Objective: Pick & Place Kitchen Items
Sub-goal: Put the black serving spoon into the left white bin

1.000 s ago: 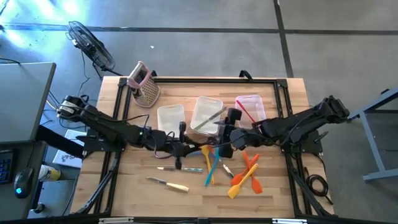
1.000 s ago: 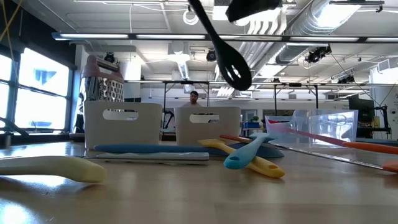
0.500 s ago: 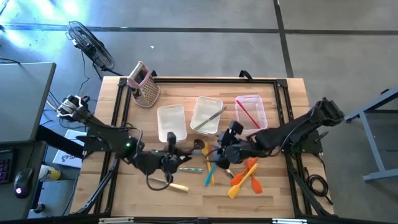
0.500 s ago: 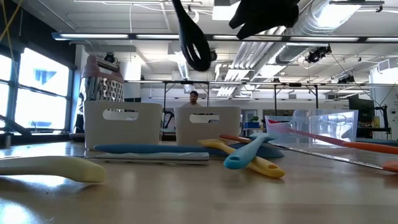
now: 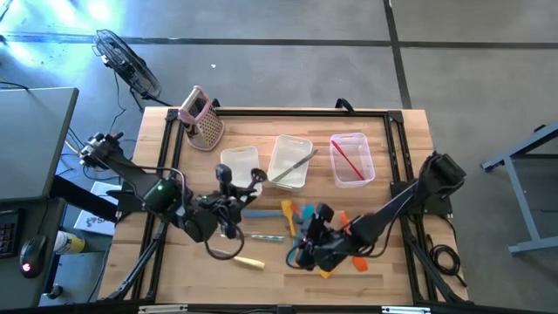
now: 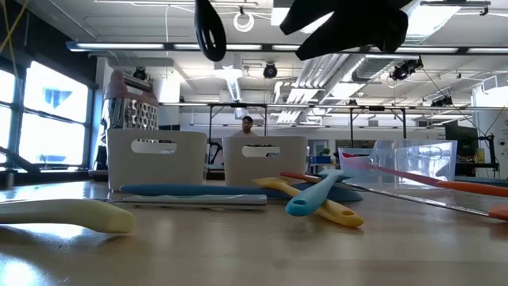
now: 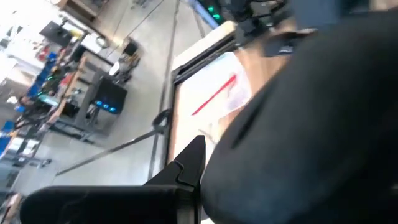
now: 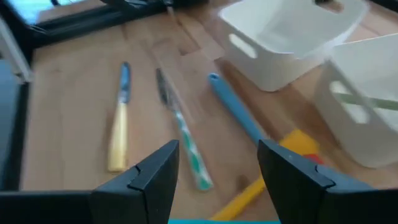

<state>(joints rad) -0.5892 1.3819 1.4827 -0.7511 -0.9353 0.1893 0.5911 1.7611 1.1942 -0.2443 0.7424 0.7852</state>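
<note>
Black long-handled ladle (image 5: 244, 186) clamped in left claw (image 5: 226, 180), raised clear of the wooden bench (image 5: 192, 253) beside the leftmost white rectangular plastic bin (image 5: 238, 160); bowl of ladle high in low view. Right claw (image 5: 301, 253) low over bench front, fingers apart, nothing between them, near yellow silicone spatula (image 5: 289, 228) and blue silicone spatula (image 5: 302, 225). Further out: yellow-handled small knife (image 5: 237, 257), green-and-white-handled knife (image 5: 257, 236), red utensil in rightmost clear bin (image 5: 350, 159).
</note>
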